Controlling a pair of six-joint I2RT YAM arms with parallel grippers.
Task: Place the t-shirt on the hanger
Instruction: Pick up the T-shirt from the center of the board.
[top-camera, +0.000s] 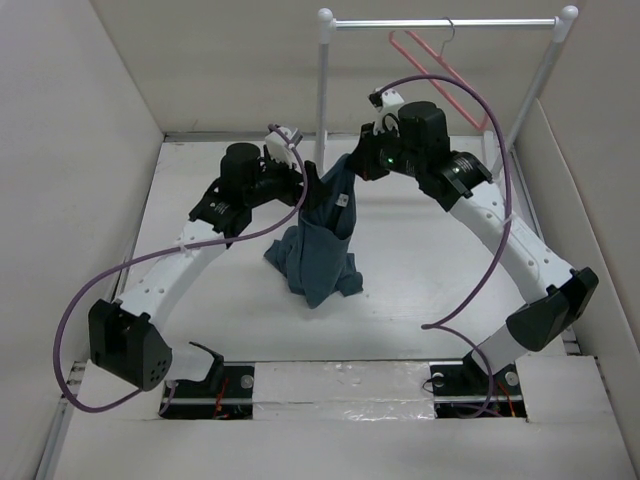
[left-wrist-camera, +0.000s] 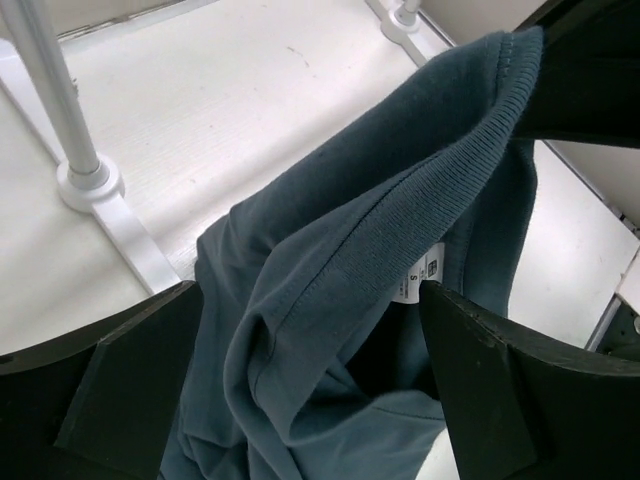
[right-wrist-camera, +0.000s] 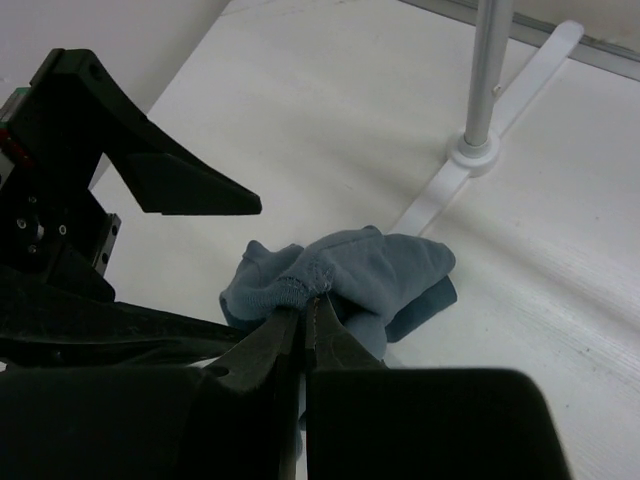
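Hanging from the right gripper (top-camera: 368, 162) in the top view, the dark teal t-shirt (top-camera: 320, 240) is lifted at one end while its lower folds rest bunched on the white table (top-camera: 430, 270). The left gripper (top-camera: 303, 183) sits just beside the raised cloth. Only this view shows the salmon-pink hanger (top-camera: 450, 72), hooked on the bar of the white clothes rack (top-camera: 440, 22) at the back right, well apart from the shirt. Pale walls (top-camera: 70, 150) box in the table on three sides.

The left wrist view shows its gripper (left-wrist-camera: 310, 290) spread wide, with fabric (left-wrist-camera: 300, 330) draped between the black fingers (left-wrist-camera: 130, 380). The ribbed collar (left-wrist-camera: 400, 220) and a white size label (left-wrist-camera: 415, 280) show here. A rack pole (left-wrist-camera: 55, 100) stands on its foot behind.

The right wrist view shows its gripper (right-wrist-camera: 305, 310) pressed together, pinching the collar edge of the t-shirt (right-wrist-camera: 385, 265). The other gripper's open finger (right-wrist-camera: 170, 175) juts in at the left, and a rack pole (right-wrist-camera: 485, 70) rises beyond.
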